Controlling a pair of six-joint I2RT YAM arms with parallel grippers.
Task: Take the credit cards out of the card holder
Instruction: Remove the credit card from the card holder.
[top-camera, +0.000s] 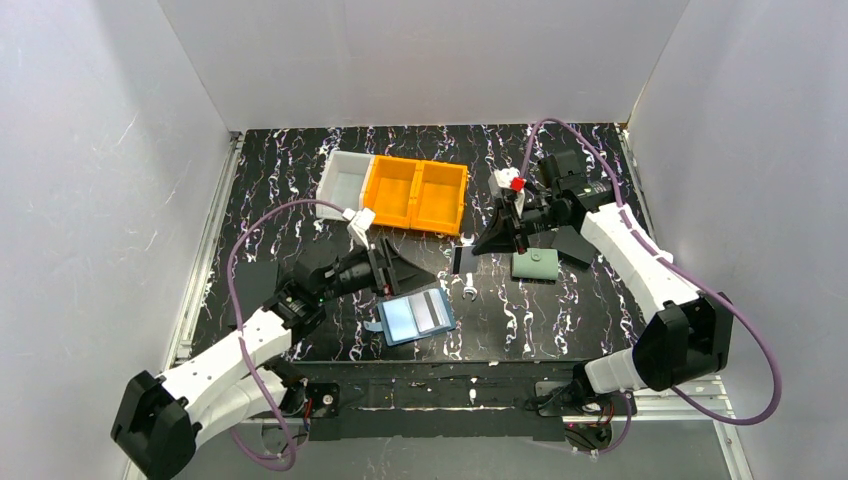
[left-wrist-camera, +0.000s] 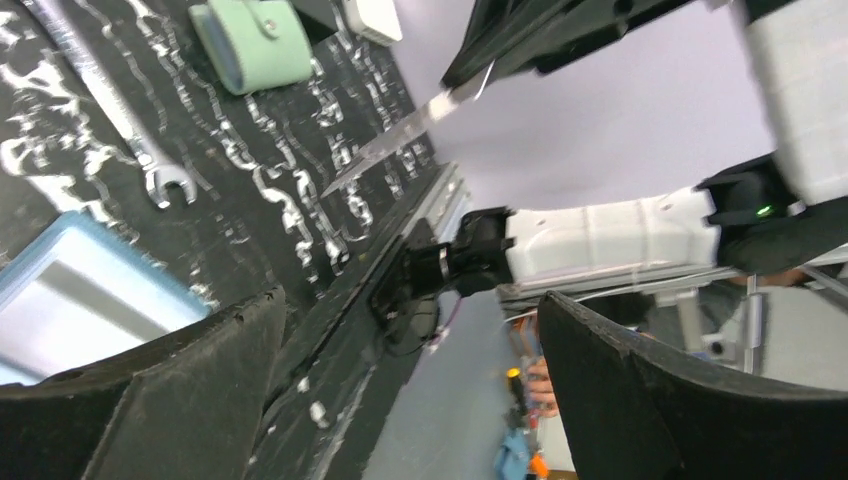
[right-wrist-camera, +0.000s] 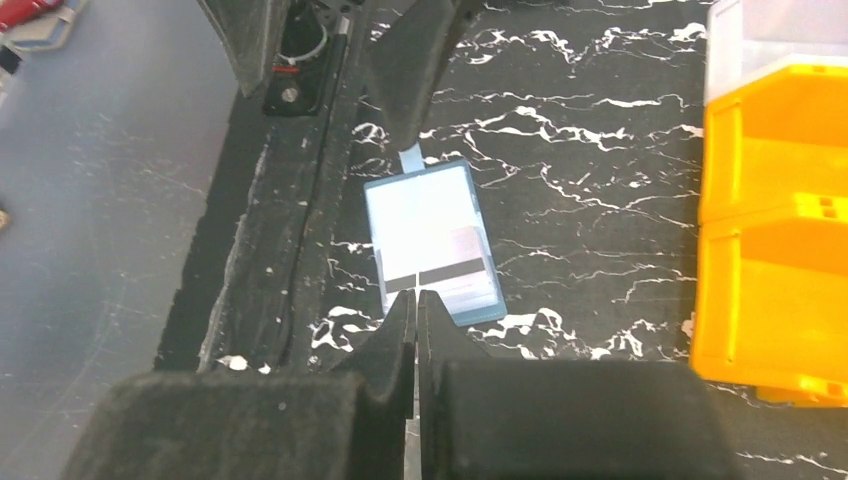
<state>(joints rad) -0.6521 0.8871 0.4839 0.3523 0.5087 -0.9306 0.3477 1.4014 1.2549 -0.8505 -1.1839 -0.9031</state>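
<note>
1. White bin (top-camera: 345, 180): beyond the card holder and to its left, touching the orange bin.
2. Left fingers (left-wrist-camera: 200, 390): just beyond the card holder's left end, spread wide, nothing between them. In the left wrist view large dark parts of both show; the rest is cropped.
3. Orange bin (top-camera: 415, 195): two compartments, straight beyond the card holder.
4. Card holder (top-camera: 400, 318): blue, lying open and flat on the black, white-veined surface (top-camera: 560, 310) near its front edge, pale inside facing up. Its long axis runs left to right in the top view, slightly tilted, and the snap tab points left.
5. Pocketed credit card (top-camera: 432, 312): pale grey, in the holder's right half, its long axis crosswise to the holder's. A dark stripe runs along its length. Its print is too blurred to read, and in the right wrist view the finger tips hide the middle of the stripe.
6. Wrench (top-camera: 470, 290): small, just right of the card holder.
7. Held credit card (left-wrist-camera: 400, 140): right of and beyond the card holder, its dark, striped face showing in the top view. No markings are legible. I cannot tell whether its lower corner touches the surface.
8. Right fingers (right-wrist-camera: 395, 340): pressed together, pinching the held credit card.
9. Grey-green wallet (top-camera: 535, 264): snapped closed, well right of the card holder.
</note>
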